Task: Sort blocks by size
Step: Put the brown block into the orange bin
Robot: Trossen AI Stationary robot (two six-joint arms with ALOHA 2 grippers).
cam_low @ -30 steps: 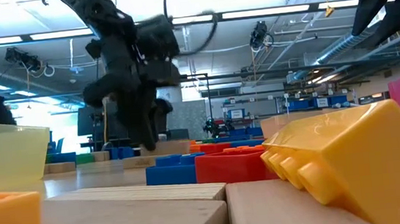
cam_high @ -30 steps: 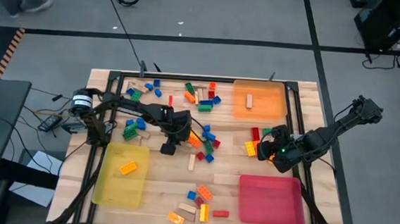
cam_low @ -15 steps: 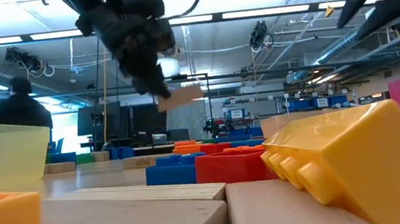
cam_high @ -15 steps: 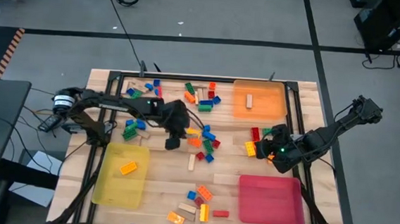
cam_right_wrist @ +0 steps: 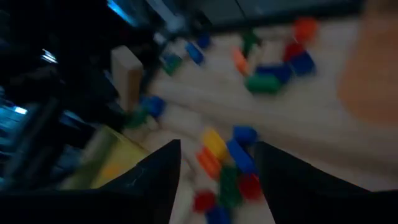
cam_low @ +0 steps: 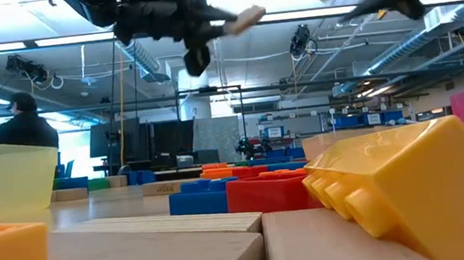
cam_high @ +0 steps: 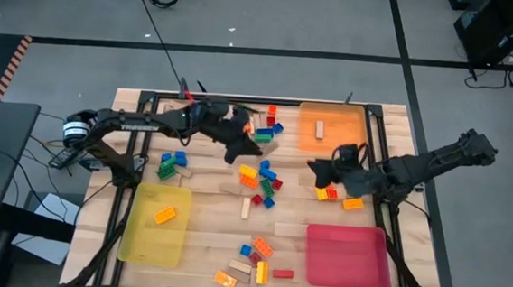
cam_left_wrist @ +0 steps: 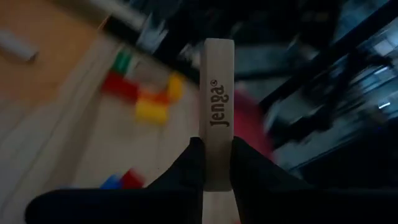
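Observation:
My left gripper (cam_high: 240, 146) is over the far middle of the table, high up and shut on a tan wooden block (cam_left_wrist: 217, 93) printed "Jenga". In the low view the block (cam_low: 243, 17) sticks out of the gripper, well above the table. My right gripper (cam_high: 318, 171) hangs open between the middle blocks and the orange tray. Nothing is between its fingers (cam_right_wrist: 163, 180). Loose plastic blocks (cam_high: 261, 180) in several colours lie on the tabletop below. My left gripper pinches the wooden block by one end (cam_left_wrist: 216, 177) between its two fingers, which lie on its two broad faces. The fingers run along the block, nearly level, pointing toward the table's right. The block is clear of the table and sticks out past the fingertips.
A yellow tray (cam_high: 141, 235) with an orange block is near left. A red tray (cam_high: 346, 256) is near right. An orange tray (cam_high: 339, 131) with a wooden piece is far right. More blocks lie at the far edge (cam_high: 260, 124), left (cam_high: 172, 163), near edge (cam_high: 253, 263) and beside my right gripper (cam_high: 339, 197).
My left gripper has risen from the tabletop with the wooden block, going toward the far edge and right. It has tipped from pointing down to nearly level and rolled, and the block now sticks out sideways, high up. My right gripper has moved toward the table's middle.

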